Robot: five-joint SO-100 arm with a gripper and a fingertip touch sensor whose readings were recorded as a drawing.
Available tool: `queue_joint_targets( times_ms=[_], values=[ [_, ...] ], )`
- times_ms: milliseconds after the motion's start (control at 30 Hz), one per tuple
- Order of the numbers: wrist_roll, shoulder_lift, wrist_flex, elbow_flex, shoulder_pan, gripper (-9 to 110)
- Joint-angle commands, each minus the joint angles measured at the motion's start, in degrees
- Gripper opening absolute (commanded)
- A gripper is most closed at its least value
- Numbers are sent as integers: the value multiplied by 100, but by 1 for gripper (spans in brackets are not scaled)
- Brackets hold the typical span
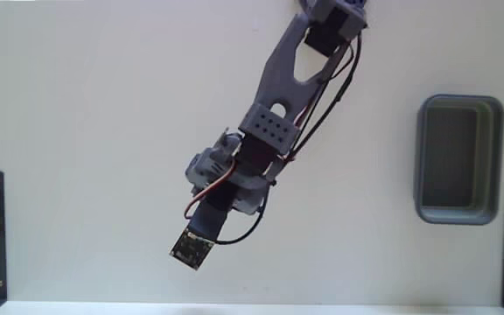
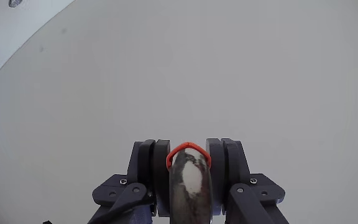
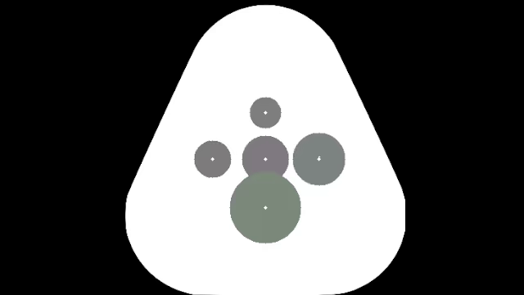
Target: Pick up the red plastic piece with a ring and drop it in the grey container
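Fixed view: camera high above white table (image 1: 103, 131), looking straight down, far enough to take in whole workspace; arm (image 1: 278, 122) enters from 12 o'clock edge, grey container (image 1: 458, 159) at 3 o'clock.

Wrist view: camera rides on arm, very close, looking forward past fingers (image 2: 161, 168) at 6 o'clock onto bare table ahead; curved table edge at 10 o'clock corner.

Shared: fingers' surroundings and patch of table surface; container outside wrist view.
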Motion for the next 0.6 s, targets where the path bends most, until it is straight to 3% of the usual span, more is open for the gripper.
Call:
queue_joint_targets(
  times_ms=[0, 300, 567],
  values=[
    [9, 127, 339, -714, 49, 22],
    [9, -376, 1334, -2212, 49, 22],
    [9, -425, 1413, -2340, 49, 22]
  ],
)
